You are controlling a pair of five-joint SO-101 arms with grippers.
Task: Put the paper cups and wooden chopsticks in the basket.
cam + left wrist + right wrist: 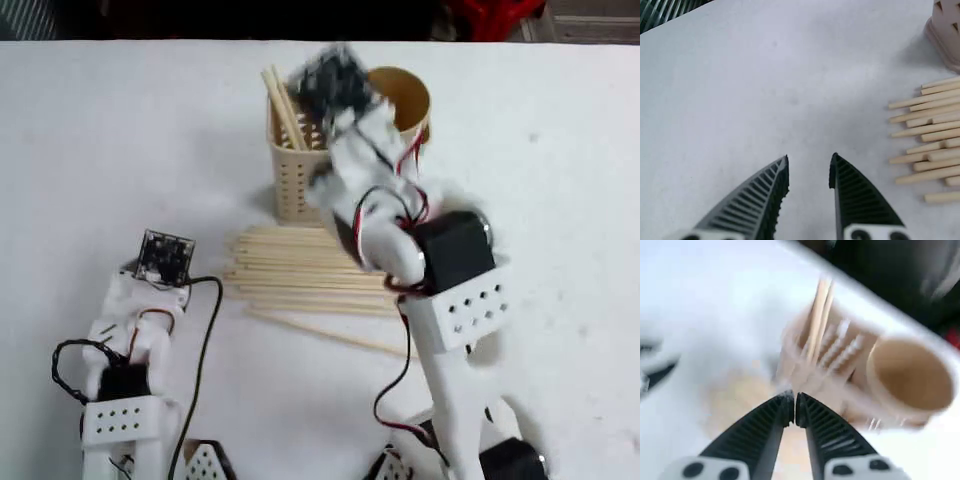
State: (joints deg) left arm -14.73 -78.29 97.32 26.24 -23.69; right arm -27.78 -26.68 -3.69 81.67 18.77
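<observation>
Near the middle of the table's (pixel 120 150) far edge stands the basket (pixel 295 185), with upright chopsticks (pixel 282 105) inside and a paper cup (pixel 405 95) upright at its right side. Loose wooden chopsticks (pixel 300 275) lie piled just in front of it. The right claw (pixel 792 407) hangs over the basket, tips almost touching, empty. Toward the near left corner the left claw (pixel 809 167) is parted, empty.

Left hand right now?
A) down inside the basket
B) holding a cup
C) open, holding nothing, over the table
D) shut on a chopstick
C: the left hand is open with nothing in it, over the table and beside the chopstick pile.
</observation>
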